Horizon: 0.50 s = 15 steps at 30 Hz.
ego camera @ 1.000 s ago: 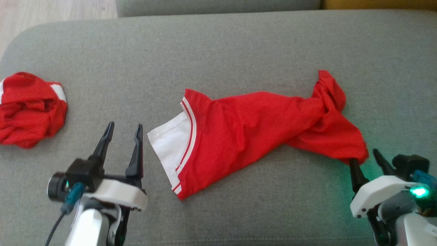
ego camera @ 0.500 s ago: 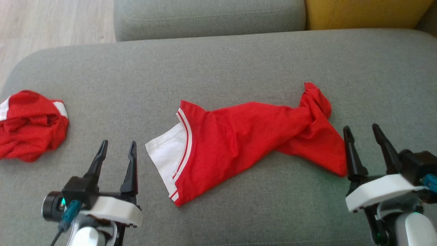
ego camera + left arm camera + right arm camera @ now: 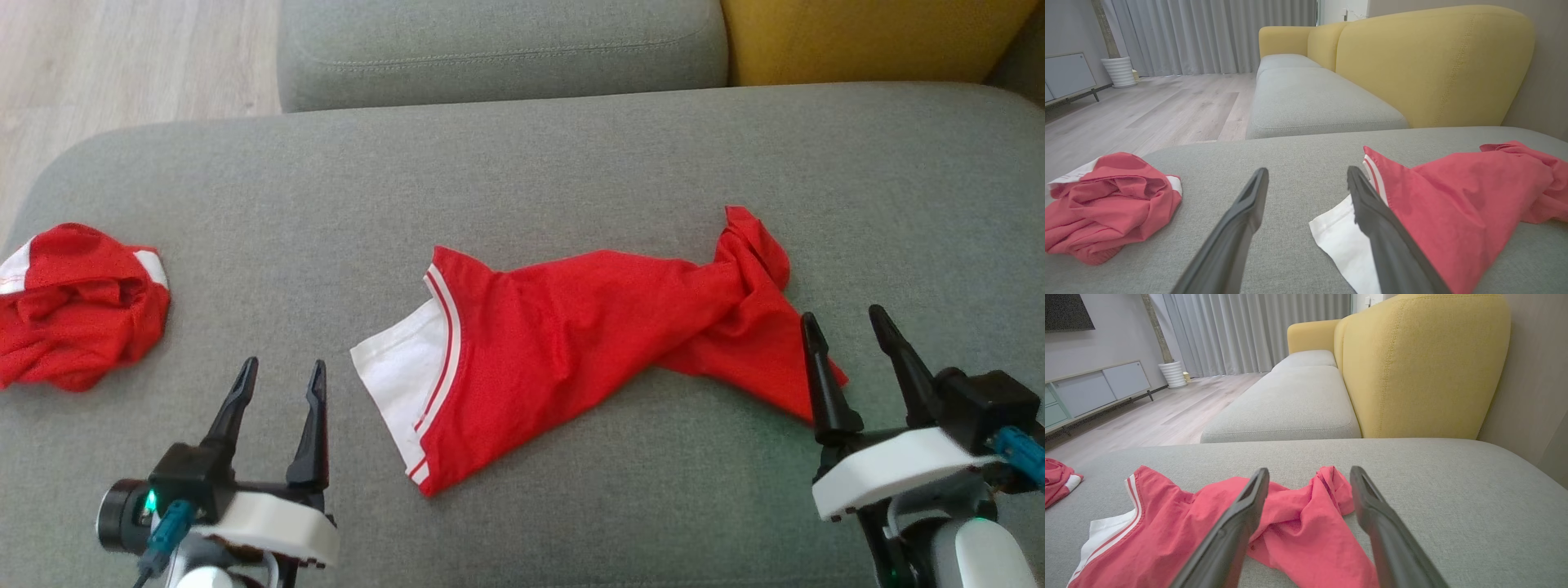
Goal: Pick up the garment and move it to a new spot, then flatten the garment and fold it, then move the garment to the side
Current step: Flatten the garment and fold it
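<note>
The garment (image 3: 588,335), red with a white, red-striped band at its left end, lies loosely spread across the middle of the grey cushion (image 3: 522,171), and its right end is bunched and twisted. My right gripper (image 3: 842,315) stands open just beside the garment's right corner, holding nothing; in the right wrist view that gripper (image 3: 1309,470) frames the bunched end of the garment (image 3: 1298,535). My left gripper (image 3: 283,366) is open over bare cushion, left of the white band. Its wrist view shows the left gripper (image 3: 1307,170) with the garment (image 3: 1453,204) to its right.
A second red and white garment (image 3: 77,318) lies crumpled at the cushion's left edge, also as a red heap (image 3: 1106,204) in the left wrist view. Behind are another grey seat cushion (image 3: 498,49) and a yellow backrest (image 3: 873,37). Wooden floor (image 3: 122,65) lies at the far left.
The right gripper has opened fully and drawn back from the garment's right corner, which now rests on the cushion. The head camera has tilted, shifting the whole picture downward.
</note>
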Motion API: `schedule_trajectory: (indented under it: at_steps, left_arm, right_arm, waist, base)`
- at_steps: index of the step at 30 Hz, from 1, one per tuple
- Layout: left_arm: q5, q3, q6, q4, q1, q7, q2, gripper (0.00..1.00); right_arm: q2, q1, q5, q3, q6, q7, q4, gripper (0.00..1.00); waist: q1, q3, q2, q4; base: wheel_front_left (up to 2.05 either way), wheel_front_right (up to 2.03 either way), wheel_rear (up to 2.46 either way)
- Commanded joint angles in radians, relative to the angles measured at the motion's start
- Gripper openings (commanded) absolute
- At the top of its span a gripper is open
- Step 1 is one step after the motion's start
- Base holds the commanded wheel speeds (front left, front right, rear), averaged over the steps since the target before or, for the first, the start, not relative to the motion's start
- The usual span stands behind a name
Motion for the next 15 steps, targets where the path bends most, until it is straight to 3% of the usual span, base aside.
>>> schedule_trajectory:
  at_steps: [1, 9, 15]
  left_arm:
    - [0.007, 0.029, 0.006, -0.034, -0.033, -0.003, 0.017, 1.00]
    - [0.002, 0.008, -0.008, -0.028, -0.047, 0.002, 0.021, 1.00]
    - [-0.031, -0.062, -0.072, 0.014, -0.059, 0.065, -0.003, 1.00]
  right_arm:
    - [-0.006, -0.028, 0.004, 0.027, -0.001, -0.004, -0.042, 1.00]
    - [-0.006, -0.035, 0.004, 0.033, -0.001, 0.000, -0.035, 1.00]
    - [-0.006, -0.041, 0.007, 0.039, -0.001, 0.003, -0.032, 1.00]
  waist:
    - [0.0000, 0.001, -0.0001, 0.000]
    - [0.0000, 0.008, -0.0001, 0.005]
    - [0.0000, 0.030, -0.0001, 0.004]
  base:
    - [0.00, 0.00, 0.00]
    - [0.00, 0.00, 0.00]
    - [0.00, 0.00, 0.00]
